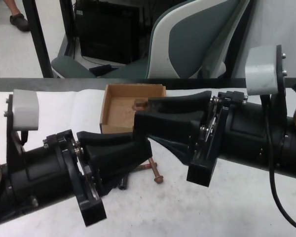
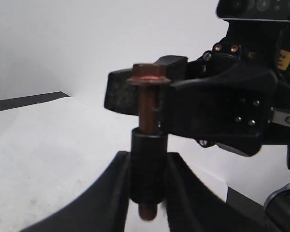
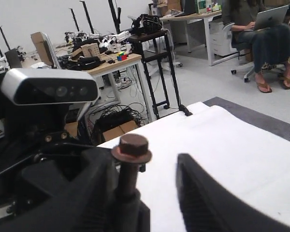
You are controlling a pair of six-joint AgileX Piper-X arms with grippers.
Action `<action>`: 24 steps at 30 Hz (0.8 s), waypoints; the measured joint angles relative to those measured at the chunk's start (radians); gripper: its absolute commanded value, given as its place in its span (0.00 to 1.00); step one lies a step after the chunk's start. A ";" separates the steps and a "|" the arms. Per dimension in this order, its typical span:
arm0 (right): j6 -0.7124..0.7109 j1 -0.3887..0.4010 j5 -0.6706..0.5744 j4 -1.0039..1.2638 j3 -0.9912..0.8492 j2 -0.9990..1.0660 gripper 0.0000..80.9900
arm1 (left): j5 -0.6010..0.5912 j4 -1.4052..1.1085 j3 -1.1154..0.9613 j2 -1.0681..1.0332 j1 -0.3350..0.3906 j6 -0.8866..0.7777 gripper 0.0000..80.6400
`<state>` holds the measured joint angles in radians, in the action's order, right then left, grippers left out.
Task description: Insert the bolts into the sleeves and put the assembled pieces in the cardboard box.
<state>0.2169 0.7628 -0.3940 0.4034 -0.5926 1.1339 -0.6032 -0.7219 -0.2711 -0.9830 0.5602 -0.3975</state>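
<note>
White bench (image 1: pixel 187 207), office chair (image 1: pixel 197 39) behind, left hand (image 2: pixel 148 179) clamping sleeve (image 2: pixel 148 145), bolt (image 2: pixel 147 79) inside, right hand (image 1: pixel 144 113) spread wide

Copper-brown bolt (image 2: pixel 147 104); black sleeve (image 2: pixel 148 164); tan cardboard box (image 1: pixel 104 108); white bench (image 1: pixel 187 207); black jaws.

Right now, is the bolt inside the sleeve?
In. The bolt passes through the black sleeve; its tip pokes out the other end.
</note>
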 measured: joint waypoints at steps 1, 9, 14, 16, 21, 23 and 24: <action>0.002 0.000 0.005 -0.009 0.000 0.000 0.62 | 0.000 -0.002 0.000 0.000 -0.002 0.000 0.01; 0.009 -0.080 0.034 -0.269 0.004 -0.135 0.50 | 0.072 0.003 0.000 0.000 -0.002 -0.006 0.01; 0.009 -0.101 0.036 -0.469 0.004 -0.224 0.14 | 0.170 0.175 -0.060 -0.002 -0.002 0.000 0.01; 0.009 -0.101 0.036 -0.535 0.004 -0.243 0.00 | 0.203 0.270 -0.101 -0.002 -0.002 0.020 0.01; 0.025 -0.101 0.036 -0.654 0.004 -0.250 0.00 | 0.304 0.489 -0.221 -0.024 -0.002 0.062 0.01; 0.032 -0.101 0.036 -0.703 0.004 -0.250 0.00 | 0.321 0.533 -0.249 -0.037 -0.002 0.065 0.01; 0.036 -0.101 0.036 -0.726 0.004 -0.250 0.00 | 0.345 0.601 -0.295 -0.066 -0.002 0.068 0.01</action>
<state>0.2530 0.6621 -0.3583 -0.3228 -0.5891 0.8840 -0.2579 -0.1207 -0.5664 -1.0490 0.5584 -0.3293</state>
